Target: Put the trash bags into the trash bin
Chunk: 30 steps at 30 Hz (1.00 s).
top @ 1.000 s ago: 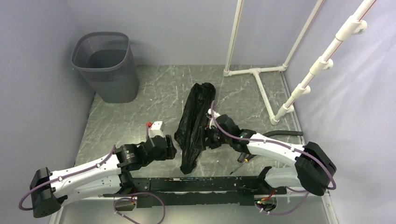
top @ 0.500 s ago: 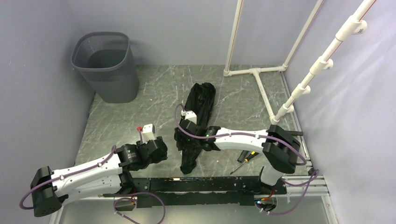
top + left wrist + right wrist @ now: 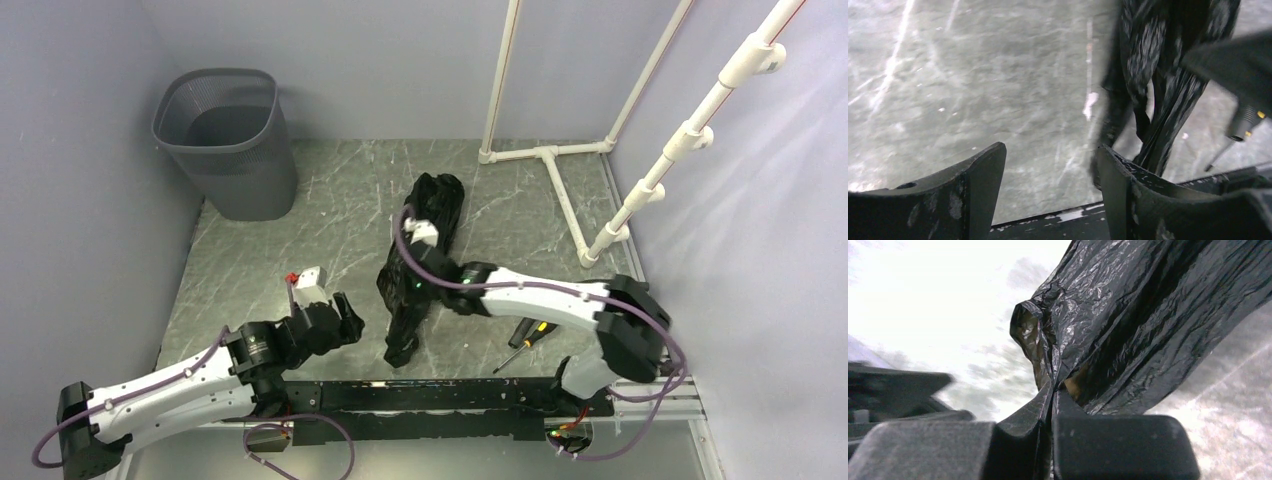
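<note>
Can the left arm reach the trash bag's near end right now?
Probably yes: the left gripper is open just beside the trash bag, nothing between them; the right gripper pinches it farther up.

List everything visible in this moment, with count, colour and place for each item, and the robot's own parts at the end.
trash bag: one bundle, glossy black, middle of the table
trash bin: one, dark grey mesh, far left corner, upright
screwdriver: one, black and yellow handle, near edge by the right arm
pipe frame: one, white, far right
table: one, grey marbled
left pincer: one, black, open, low over the table left of the bag
right pincer: one, black, shut on a fold of the bag
</note>
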Available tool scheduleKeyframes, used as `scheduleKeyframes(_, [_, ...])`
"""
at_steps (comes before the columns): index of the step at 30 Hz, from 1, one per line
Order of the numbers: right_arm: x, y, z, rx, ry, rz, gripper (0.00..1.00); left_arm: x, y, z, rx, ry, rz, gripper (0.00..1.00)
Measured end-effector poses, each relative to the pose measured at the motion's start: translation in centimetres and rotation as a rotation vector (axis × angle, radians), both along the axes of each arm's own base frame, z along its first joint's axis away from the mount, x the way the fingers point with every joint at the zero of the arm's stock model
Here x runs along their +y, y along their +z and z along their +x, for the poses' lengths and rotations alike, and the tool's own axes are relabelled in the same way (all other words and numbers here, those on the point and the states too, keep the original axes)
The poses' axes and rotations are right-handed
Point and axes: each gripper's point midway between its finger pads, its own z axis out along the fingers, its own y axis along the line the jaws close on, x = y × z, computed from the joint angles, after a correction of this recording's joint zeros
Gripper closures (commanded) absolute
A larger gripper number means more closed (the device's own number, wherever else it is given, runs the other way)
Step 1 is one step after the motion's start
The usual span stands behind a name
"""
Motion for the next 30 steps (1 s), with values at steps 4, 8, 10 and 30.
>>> scheduleKeyframes(4, [-2.1, 5.5, 3.3, -0.043, -0.054, 0.296, 0.97, -1.9, 2.1, 0.2, -0.066, -0.083, -0.091, 0.21])
scheduleKeyframes(8, [-5.2, 7.9, 6.7, -0.068, -0.123, 0.462, 0.97, -4.0, 4.6, 0.3, -0.146, -0.179, -0.183, 0.19])
scheduleKeyframes(10, [-5.1, 8.1, 6.7, -0.058, -0.103, 0.479, 0.97, -4.9, 5.6, 0.4, -0.177, -0.218, -0.212, 0.18])
scheduleKeyframes(30, [-12.2, 2.0, 1.7, -0.044, -0.010, 0.283, 0.91, -9.0, -2.0, -0.7, -0.061, -0.591, 0.099, 0.19])
